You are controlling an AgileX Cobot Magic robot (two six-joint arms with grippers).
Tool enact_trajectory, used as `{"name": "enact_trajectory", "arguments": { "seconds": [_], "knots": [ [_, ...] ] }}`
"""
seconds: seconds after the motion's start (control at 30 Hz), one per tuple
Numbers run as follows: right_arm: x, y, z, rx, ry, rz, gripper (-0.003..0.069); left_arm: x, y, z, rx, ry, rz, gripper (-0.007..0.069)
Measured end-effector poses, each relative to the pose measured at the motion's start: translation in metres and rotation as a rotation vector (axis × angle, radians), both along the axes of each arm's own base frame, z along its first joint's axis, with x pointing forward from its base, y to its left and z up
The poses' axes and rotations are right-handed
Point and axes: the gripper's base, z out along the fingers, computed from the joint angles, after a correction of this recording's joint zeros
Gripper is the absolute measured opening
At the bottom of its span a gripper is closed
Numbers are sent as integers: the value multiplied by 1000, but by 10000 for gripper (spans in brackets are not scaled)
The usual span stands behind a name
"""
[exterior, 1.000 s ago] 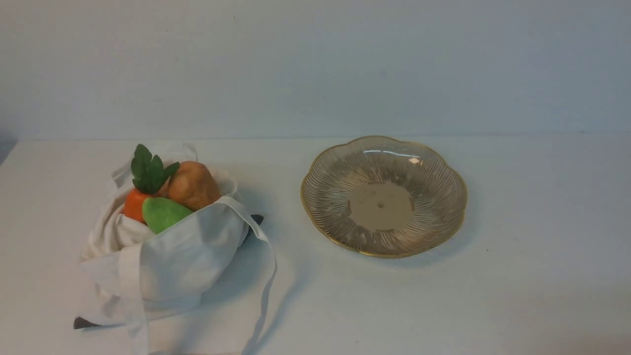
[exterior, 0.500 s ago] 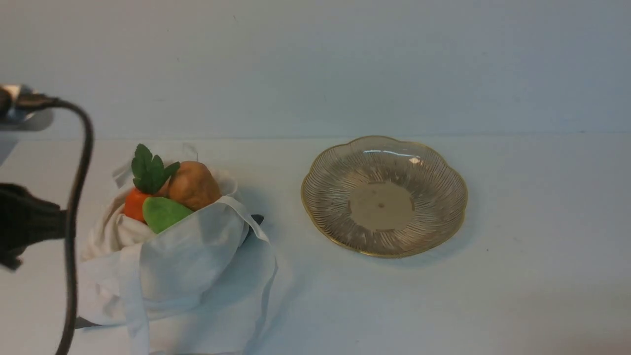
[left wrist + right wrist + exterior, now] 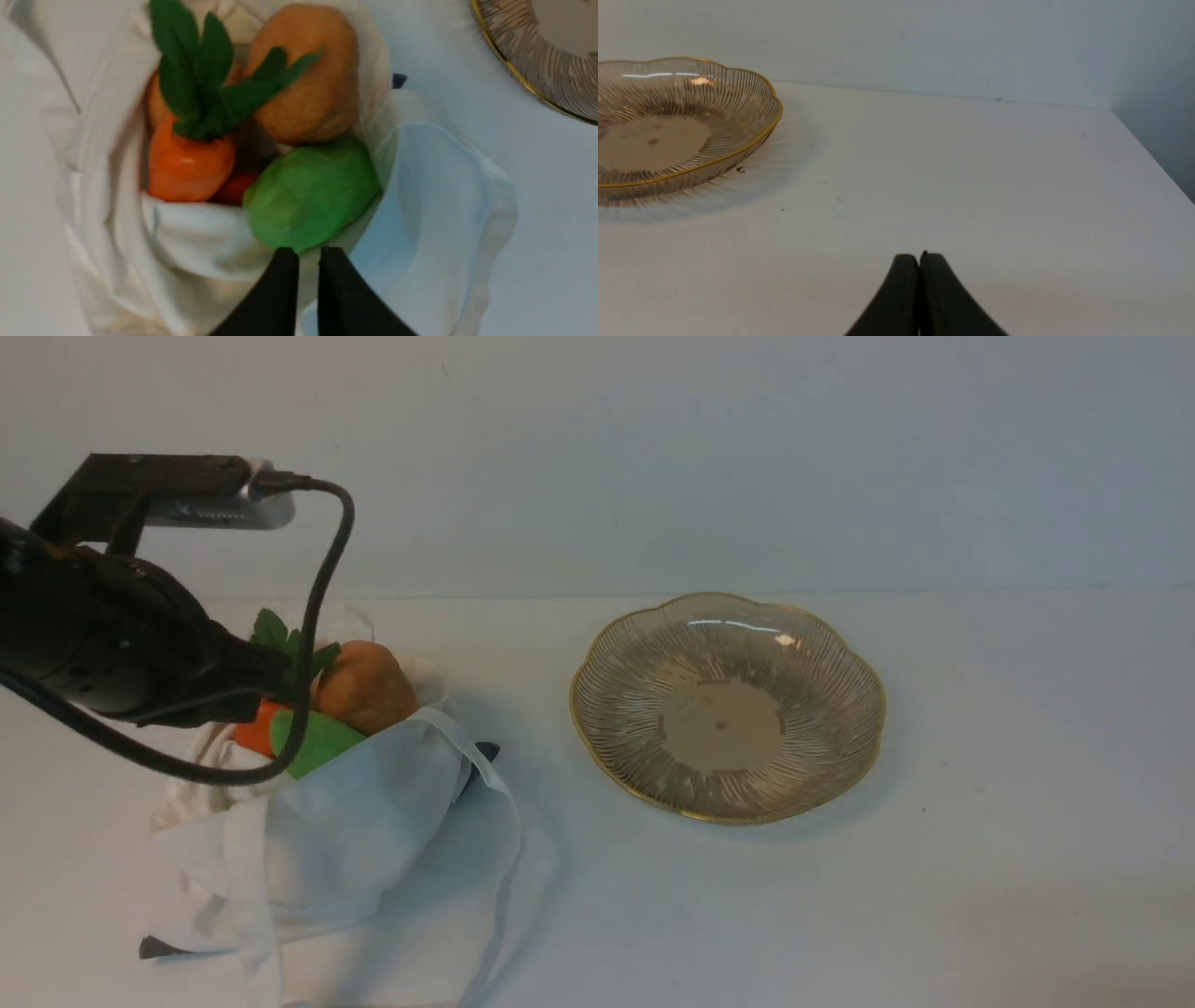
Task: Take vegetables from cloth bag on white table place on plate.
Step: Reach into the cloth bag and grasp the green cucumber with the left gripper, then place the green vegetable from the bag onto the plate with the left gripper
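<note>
The cloth bag [image 3: 355,821] stands open at the left of the white table [image 3: 980,859]. In it lie a green cucumber [image 3: 322,739], an orange carrot [image 3: 250,733] with green leaves, and a tan potato [image 3: 369,686]. My left gripper [image 3: 280,674] hangs over the bag's mouth. In the left wrist view the left gripper [image 3: 308,254] is empty, with only a thin slit between its fingers, just short of the cucumber [image 3: 313,205]. A small red piece [image 3: 236,186] shows between the carrot [image 3: 187,163] and the cucumber. The glass plate [image 3: 812,653] is empty. My right gripper [image 3: 919,255] is shut and empty.
The bag's long strap [image 3: 509,859] trails toward the front edge. Small dark bits show behind the bag [image 3: 485,749] and at its front left corner [image 3: 154,947]. A plain wall runs behind the table. The table's right edge [image 3: 1153,154] shows in the right wrist view.
My left arm has come in from the left and now reaches over the bag's mouth. The bag, the vegetables and the plate have not moved.
</note>
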Motion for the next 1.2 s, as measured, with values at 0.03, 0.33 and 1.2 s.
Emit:
{"name": "enact_trajectory", "arguments": {
  "seconds": [0.03, 0.33, 1.2],
  "knots": [
    [0, 0, 0, 0, 0, 0, -15, 1, -1, -1, -4, -4, -16, 98],
    [0, 0, 0, 0, 0, 0, -15, 23, -4, -27, -5, 13, -60, 421],
    [0, 0, 0, 0, 0, 0, -15, 12, -5, -5, -12, -67, -75, 300]
  ]
}}
